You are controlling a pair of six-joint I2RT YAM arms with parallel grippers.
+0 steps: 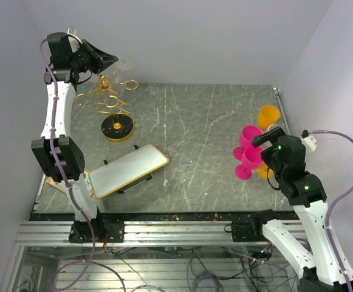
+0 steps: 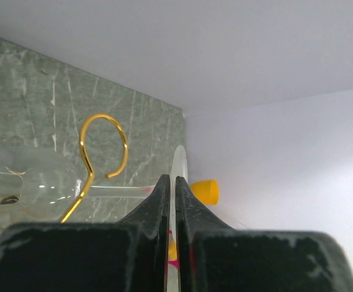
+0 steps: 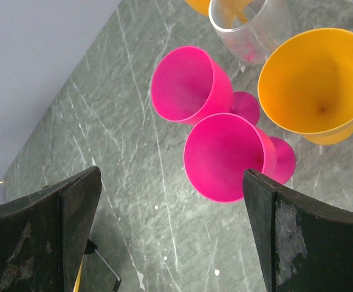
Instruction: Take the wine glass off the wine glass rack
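Note:
A clear wine glass (image 2: 37,187) hangs sideways on the gold wine glass rack (image 1: 111,99), which stands at the back left of the table on a round black base (image 1: 116,129). The glass stem (image 2: 116,190) runs through a gold ring loop (image 2: 86,159). My left gripper (image 2: 171,180) is shut on the thin round foot (image 2: 180,159) of the glass, seen edge-on between the fingers. From above, the left gripper (image 1: 112,61) sits high beside the rack's top, near the back wall. My right gripper (image 3: 171,175) stands open over the table at the right, holding nothing.
Two pink goblets (image 3: 223,157), two orange goblets (image 3: 313,79) and a clear glass (image 3: 249,27) stand just under and beyond the right gripper. A white gold-rimmed tray (image 1: 127,170) lies in front of the rack. Walls close in at the back, left and right.

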